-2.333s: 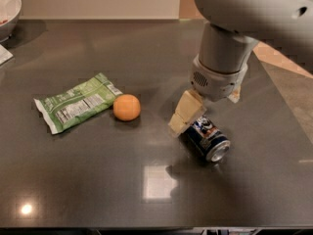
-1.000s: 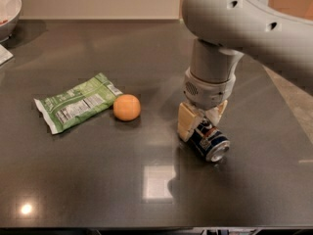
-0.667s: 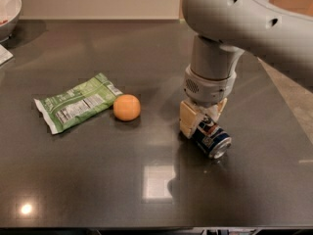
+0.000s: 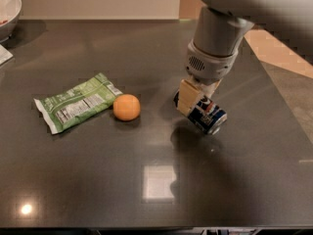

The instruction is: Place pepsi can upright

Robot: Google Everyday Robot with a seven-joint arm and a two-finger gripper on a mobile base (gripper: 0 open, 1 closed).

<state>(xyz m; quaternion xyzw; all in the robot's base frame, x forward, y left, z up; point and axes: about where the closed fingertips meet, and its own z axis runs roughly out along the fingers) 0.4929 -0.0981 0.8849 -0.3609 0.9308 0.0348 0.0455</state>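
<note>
The pepsi can (image 4: 207, 115) is dark blue with a red-white-blue logo and a silver end facing lower right. It hangs tilted on its side just above the dark table (image 4: 98, 180), with its shadow beneath it. My gripper (image 4: 198, 100) comes down from the grey arm at the upper right and is shut on the can. One cream finger (image 4: 187, 98) presses the can's left side; the other is mostly hidden behind the can.
An orange ball (image 4: 126, 106) lies left of the can, with a green snack bag (image 4: 76, 103) beside it. A white bowl (image 4: 10, 9) stands at the far left corner. The table's right edge (image 4: 283, 111) runs close by the can.
The gripper closed on the can as it lay on the table. The can is now raised slightly off the surface, still tilted, with a shadow under it.
</note>
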